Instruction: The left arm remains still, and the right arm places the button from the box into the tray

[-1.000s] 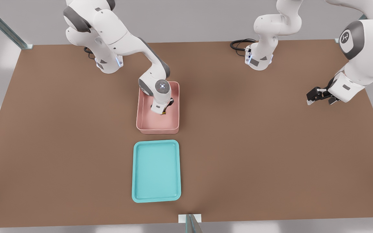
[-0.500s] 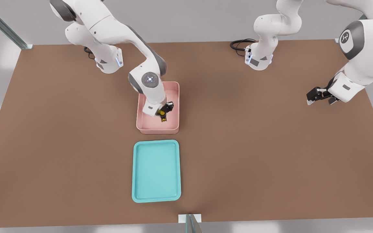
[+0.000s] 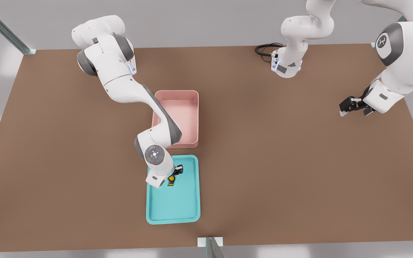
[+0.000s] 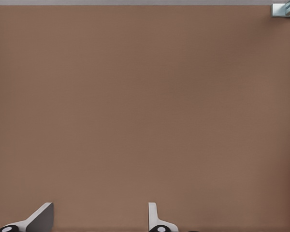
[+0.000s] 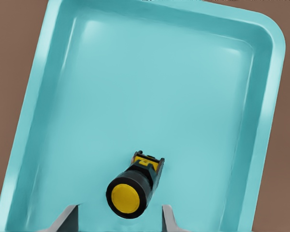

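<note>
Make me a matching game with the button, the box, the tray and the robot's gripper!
Things:
1. button
2. box
3. tray
4. gripper

Clues:
a. turquoise and shallow
b. open, above the tray
c. yellow cap, black base
d. pink with tall walls

Pairs: 1-c, 2-d, 3-a, 4-b

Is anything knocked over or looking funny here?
Only the button: it's tipped at a slant in the tray, with its yellow cap facing up toward the open end effector instead of sitting flat. The box looks fine.
</note>
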